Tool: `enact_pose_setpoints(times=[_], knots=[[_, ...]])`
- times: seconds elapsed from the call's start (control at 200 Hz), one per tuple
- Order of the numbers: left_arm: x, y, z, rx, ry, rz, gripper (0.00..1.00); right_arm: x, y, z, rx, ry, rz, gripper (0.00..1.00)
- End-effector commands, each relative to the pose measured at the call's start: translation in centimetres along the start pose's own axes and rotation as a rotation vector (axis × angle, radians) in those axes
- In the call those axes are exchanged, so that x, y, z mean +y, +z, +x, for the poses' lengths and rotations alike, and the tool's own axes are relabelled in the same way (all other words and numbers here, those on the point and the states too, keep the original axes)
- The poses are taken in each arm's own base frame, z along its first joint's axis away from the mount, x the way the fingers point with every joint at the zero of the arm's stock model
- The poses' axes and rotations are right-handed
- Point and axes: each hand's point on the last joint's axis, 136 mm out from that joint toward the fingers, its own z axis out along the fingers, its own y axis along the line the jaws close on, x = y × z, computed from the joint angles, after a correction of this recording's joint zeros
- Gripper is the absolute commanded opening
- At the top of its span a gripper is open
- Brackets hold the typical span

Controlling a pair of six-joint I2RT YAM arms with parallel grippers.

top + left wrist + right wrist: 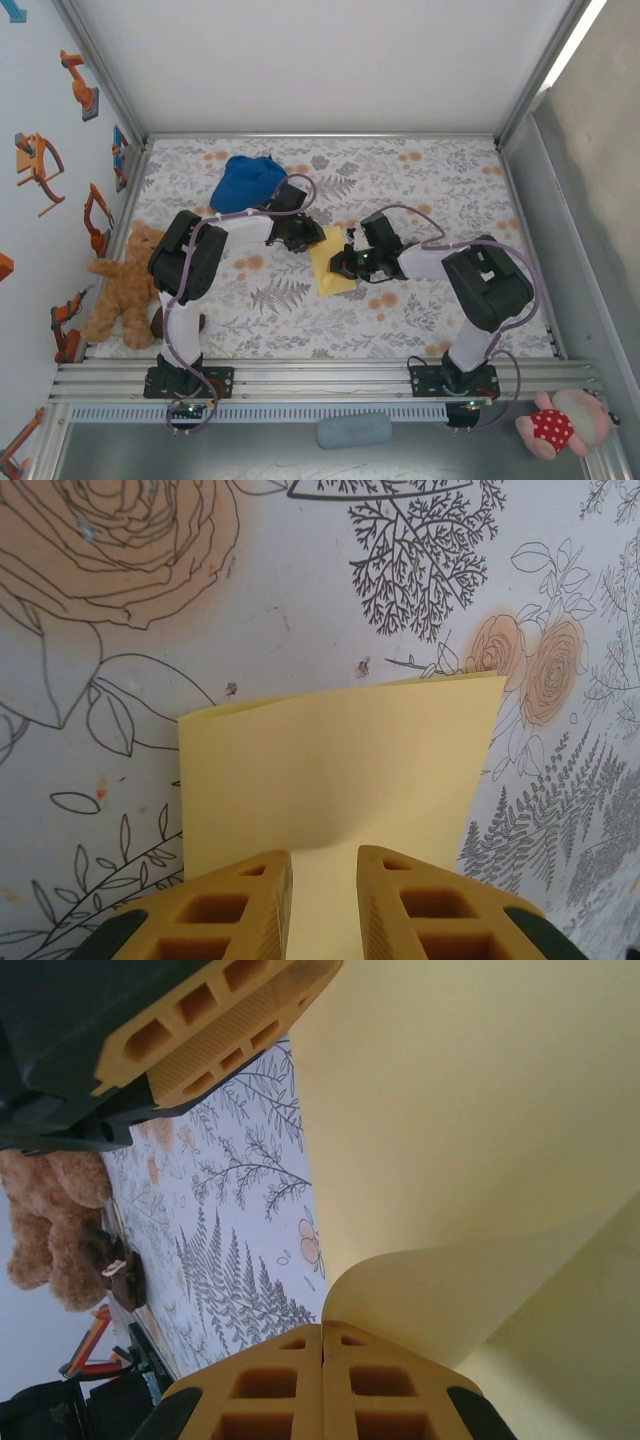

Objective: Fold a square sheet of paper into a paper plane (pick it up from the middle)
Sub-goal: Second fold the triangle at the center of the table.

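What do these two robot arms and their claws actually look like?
The left arm and right arm are chunky black joints linked by white tubes, with a thin purple cable looping along each. The left claw and right claw each end in two blocky yellow-orange fingers with square hollows and ribbed inner faces, on black mounts.

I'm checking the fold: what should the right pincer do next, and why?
Probably carry the edge toward the left pincer: the right pincer is shut on the curled edge of the square sheet of paper, and the left pincer stands open over its other side.
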Motion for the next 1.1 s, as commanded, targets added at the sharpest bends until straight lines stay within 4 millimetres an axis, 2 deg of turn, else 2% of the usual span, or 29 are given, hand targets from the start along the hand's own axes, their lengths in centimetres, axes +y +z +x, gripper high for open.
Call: enact_pose_setpoints(times=[0.0, 0.315, 1.097], knots=[[2.1, 1.1, 1.1, 0.041, -0.018, -0.060, 0.25, 1.3, 0.5, -1.4, -0.034, -0.019, -0.032, 0.00], [2.2, 1.0, 1.2, 0.042, -0.020, -0.063, 0.25, 1.0, 1.7, -1.7, -0.025, -0.017, -0.017, 0.00], [2.2, 1.0, 1.3, 0.045, -0.020, -0.062, 0.25, 0.3, 2.1, -1.9, -0.033, -0.003, -0.006, 0.00]])
